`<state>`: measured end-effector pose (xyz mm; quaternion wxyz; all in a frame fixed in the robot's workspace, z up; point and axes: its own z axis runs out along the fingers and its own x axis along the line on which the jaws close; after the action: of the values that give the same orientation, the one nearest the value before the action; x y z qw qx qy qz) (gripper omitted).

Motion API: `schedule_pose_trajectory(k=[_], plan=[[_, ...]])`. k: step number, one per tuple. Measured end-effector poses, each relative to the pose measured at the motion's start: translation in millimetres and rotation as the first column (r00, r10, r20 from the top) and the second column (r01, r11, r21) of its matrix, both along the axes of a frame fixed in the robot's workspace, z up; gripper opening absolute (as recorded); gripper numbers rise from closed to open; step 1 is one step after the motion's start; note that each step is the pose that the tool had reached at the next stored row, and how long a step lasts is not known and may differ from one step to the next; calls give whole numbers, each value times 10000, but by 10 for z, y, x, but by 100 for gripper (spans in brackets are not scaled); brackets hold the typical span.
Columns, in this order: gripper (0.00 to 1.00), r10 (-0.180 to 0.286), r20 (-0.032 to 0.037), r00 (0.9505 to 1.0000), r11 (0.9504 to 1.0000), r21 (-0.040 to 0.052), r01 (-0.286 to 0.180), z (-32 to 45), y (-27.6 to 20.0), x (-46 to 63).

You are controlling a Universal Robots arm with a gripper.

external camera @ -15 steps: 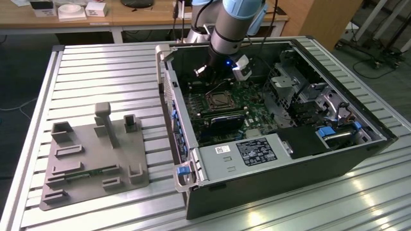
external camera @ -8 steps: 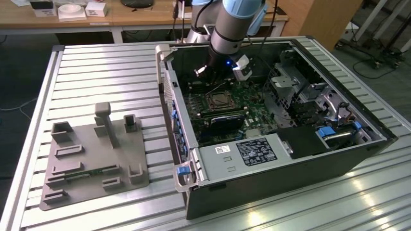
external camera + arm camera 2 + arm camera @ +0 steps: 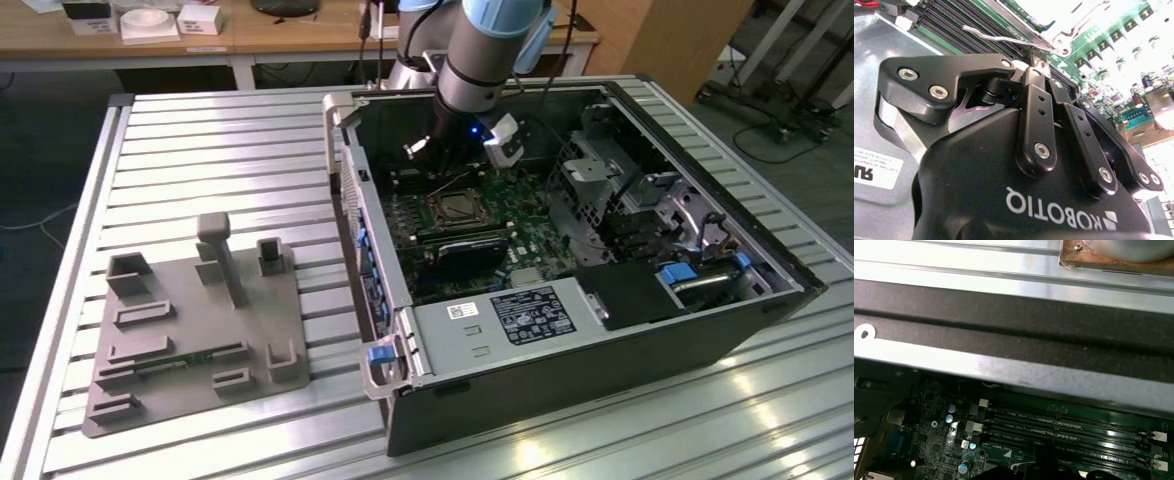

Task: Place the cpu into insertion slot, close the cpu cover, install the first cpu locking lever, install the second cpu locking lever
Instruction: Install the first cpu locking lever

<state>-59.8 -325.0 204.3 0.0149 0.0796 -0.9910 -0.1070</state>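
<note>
The arm (image 3: 478, 50) reached down into the open computer case (image 3: 561, 390), which lay on its side on the slatted metal table (image 3: 227, 150). In the second wrist view the gripper (image 3: 1043, 70) had its black fingers (image 3: 1036, 110) drawn together, with hardly a gap between them and nothing visibly clamped. Their tips stood near the cpu cover end of a thin silvery locking lever (image 3: 999, 36), though I could not tell whether they touched it. The lever ran out from the corner of the cpu cover (image 3: 1026, 22) and across the ends of the long black memory slots (image 3: 954, 25).

In the exterior view the cpu (image 3: 461, 207) sat in the insertion slot (image 3: 430, 212) on the green motherboard (image 3: 534, 240), just below the gripper – its grey top showed inside a metal frame. From there I could not tell whether that frame was latched.

The white-labelled power supply (image 3: 514, 312) filled the near end of the case. A grey fixture plate (image 3: 187, 330) with upright posts lay well apart from the case, towards the exterior view's left.

The first wrist view looked over the case wall (image 3: 1004, 315) at more of the memory slots – four in a row.
</note>
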Motion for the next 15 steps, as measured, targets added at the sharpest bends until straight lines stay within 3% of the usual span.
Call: schedule_pose_trajectory(k=[7, 15], plan=[[11, 147, 1, 9999, 9993, 349, -147, 0, 0, 8], [11, 166, 3, 9999, 9993, 337, -166, -1, 0, 32]])
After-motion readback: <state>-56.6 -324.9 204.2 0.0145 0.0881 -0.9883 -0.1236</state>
